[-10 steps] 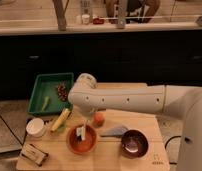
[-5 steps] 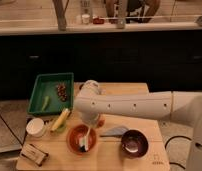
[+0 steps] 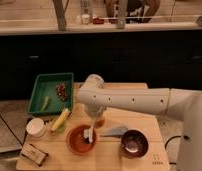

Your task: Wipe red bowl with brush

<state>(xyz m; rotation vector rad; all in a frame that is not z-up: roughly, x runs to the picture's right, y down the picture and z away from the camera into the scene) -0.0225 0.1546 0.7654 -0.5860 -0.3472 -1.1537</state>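
The end effector (image 3: pixel 90 126) hangs low in the centre of the frame, pointing down over the right half of the red bowl (image 3: pixel 79 141). It is clenched. From its tip a slim pale shape, the brush (image 3: pixel 87 135), reaches down into the bowl, its lower end at or just above the matte inside; contact between the two cannot be made out. The white arm (image 3: pixel 134 101) rises from the end effector to a rounded joint above it, then runs rightward across the frame to the robot's body at the right edge.

The red bowl sits on the wooden surface (image 3: pixel 106 160), left of centre and near the front edge. Just behind the end effector, partly hidden by it, lies a small orange object (image 3: pixel 100 121). To the right of the red bowl lies a flat grey piece (image 3: pixel 116 131), and beyond it, lower right, stands the dark maroon bowl (image 3: pixel 134 144) with a shiny inside. To the upper left of the red bowl lies a yellow corn cob (image 3: pixel 60 120), set at a slant. Further left stands a small white cup (image 3: pixel 36 127), and below it, at the surface's lower left corner, lies a small packet (image 3: pixel 34 153). Behind the corn, a green tray (image 3: pixel 38 90) holds a dark red cluster (image 3: pixel 61 91) and a small green item (image 3: pixel 45 102).
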